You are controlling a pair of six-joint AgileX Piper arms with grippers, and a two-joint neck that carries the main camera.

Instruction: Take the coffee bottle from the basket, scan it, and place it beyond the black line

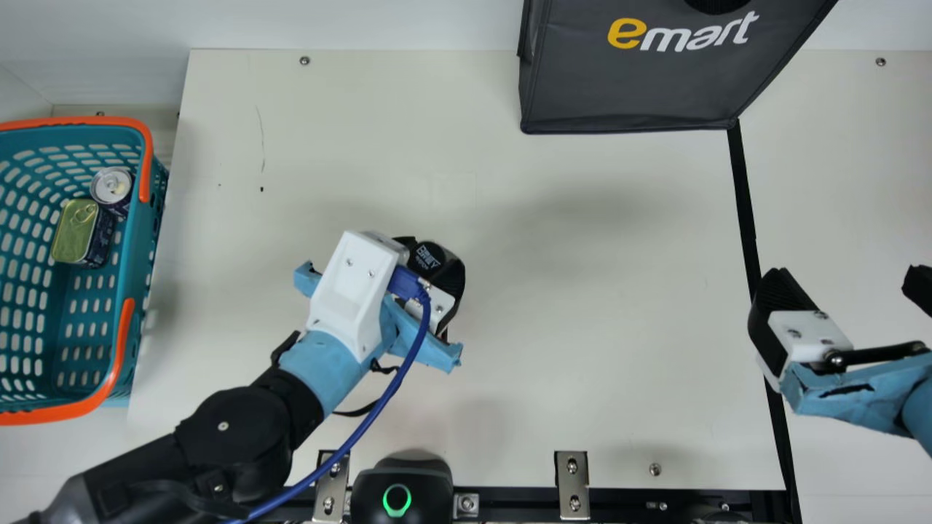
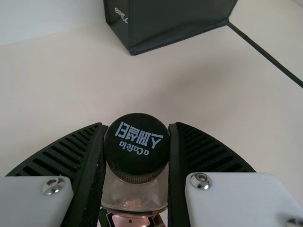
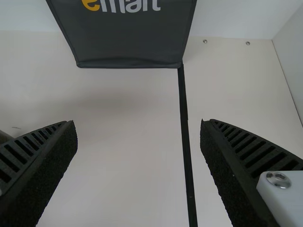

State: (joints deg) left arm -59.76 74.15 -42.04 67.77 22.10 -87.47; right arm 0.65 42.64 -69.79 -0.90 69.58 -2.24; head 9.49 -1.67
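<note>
I am holding the coffee bottle [image 2: 135, 165] with my left gripper [image 1: 428, 260]. In the left wrist view, its two ribbed fingers are closed on the bottle, one at each side, and they press around its dark cap and the clear neck below. The cap is at the top, and white print is on it. From my pictures I cannot tell if the bottom of the bottle touches the table [image 1: 582, 327].

In the main view, the bottle is above the middle part of the table, between the basket [image 1: 128, 276] and the black line [image 1: 744, 211], so it is on the basket's side of this line. The scanner [image 1: 419, 477], with a lit green ring, is at the near edge of the table, and the bottle is well apart from it.

My right gripper [image 1: 848, 280] is at the right side of the main view, near the black line. Its fingers stand wide apart, with nothing between them. In the right wrist view, I see the line pass below, through the gap of the fingers.

The basket is green-blue with orange handles, at the left of the table. Inside it there are a round can [image 1: 111, 186] and a flat tin [image 1: 75, 231] with a gold lid, side by side. At the far side of the table stands a dark bag [image 1: 633, 80], and the black line begins at its near right corner.
</note>
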